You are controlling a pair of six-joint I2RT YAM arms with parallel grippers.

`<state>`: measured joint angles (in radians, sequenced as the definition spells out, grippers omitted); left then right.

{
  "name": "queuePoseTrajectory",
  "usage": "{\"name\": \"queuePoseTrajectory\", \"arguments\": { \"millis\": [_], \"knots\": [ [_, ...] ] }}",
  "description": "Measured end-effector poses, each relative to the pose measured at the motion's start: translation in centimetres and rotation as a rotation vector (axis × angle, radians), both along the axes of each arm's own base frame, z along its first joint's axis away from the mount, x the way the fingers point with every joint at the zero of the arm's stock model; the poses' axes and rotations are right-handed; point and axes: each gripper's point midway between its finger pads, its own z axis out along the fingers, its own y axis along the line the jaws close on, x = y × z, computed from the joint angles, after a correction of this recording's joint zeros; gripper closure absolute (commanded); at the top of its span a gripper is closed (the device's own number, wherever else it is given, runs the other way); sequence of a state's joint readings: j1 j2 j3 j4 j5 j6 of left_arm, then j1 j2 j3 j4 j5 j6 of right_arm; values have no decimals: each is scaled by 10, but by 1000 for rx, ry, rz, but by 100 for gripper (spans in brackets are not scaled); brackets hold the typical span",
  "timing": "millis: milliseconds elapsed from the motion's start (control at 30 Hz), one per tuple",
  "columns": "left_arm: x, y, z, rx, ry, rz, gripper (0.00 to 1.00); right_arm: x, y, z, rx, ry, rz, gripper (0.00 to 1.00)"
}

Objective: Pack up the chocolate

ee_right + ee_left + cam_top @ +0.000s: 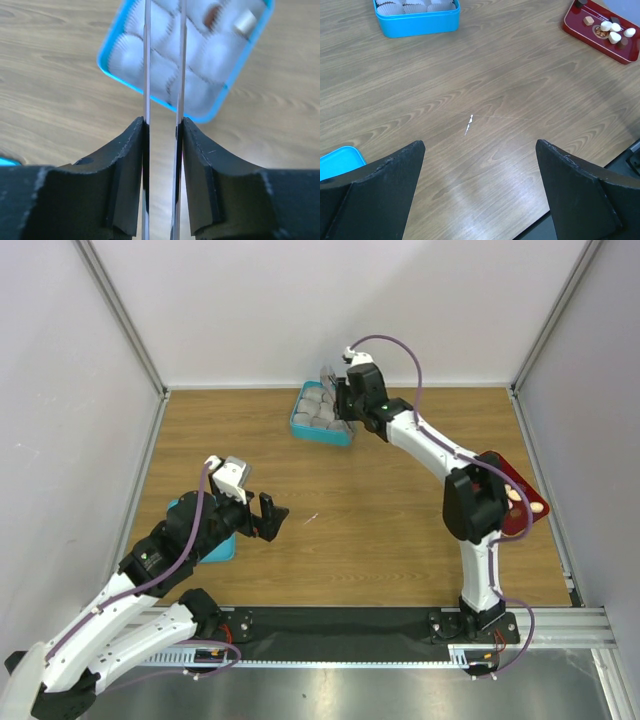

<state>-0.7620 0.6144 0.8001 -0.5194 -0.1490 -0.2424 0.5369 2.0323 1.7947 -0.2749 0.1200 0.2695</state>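
Note:
The teal box (pixel 322 416) lies at the back of the table, lined with white paper cups. In the right wrist view a brown chocolate (pixel 212 15) and a cream one (pixel 245 21) sit in cups at the far side of the box (pixel 202 118). Several more chocolates (pixel 614 35) lie on the red tray (pixel 580 31) at the right. My right gripper (pixel 347 405) hovers over the box's near edge, shut on the metal tweezers (pixel 147 60), whose arms stand apart and whose tips run out of view. Over the left-middle of the table my left gripper (pixel 480 143) is open and holds nothing.
A teal lid (pixel 218 546) lies flat under my left arm, its corner (pixel 337 160) showing in the left wrist view. The red tray (pixel 496 462) rests near the right wall, partly behind my right arm. A small white scratch (pixel 468 125) marks the wood.

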Motion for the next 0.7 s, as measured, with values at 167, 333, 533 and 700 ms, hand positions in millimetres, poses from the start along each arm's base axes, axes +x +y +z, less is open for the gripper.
{"name": "queuePoseTrajectory", "arguments": {
  "millis": [167,333,533,700],
  "knots": [
    [1,1,0,1,-2,6,0,19,21,-3,-1,-27,34,62],
    [1,1,0,2,-2,7,0,34,31,-18,-10,-26,48,61],
    [2,2,0,3,-4,14,0,45,36,-38,-30,-12,55,61],
    [2,2,0,3,-4,14,0,50,39,-54,-44,0,62,60]
  ]
}}
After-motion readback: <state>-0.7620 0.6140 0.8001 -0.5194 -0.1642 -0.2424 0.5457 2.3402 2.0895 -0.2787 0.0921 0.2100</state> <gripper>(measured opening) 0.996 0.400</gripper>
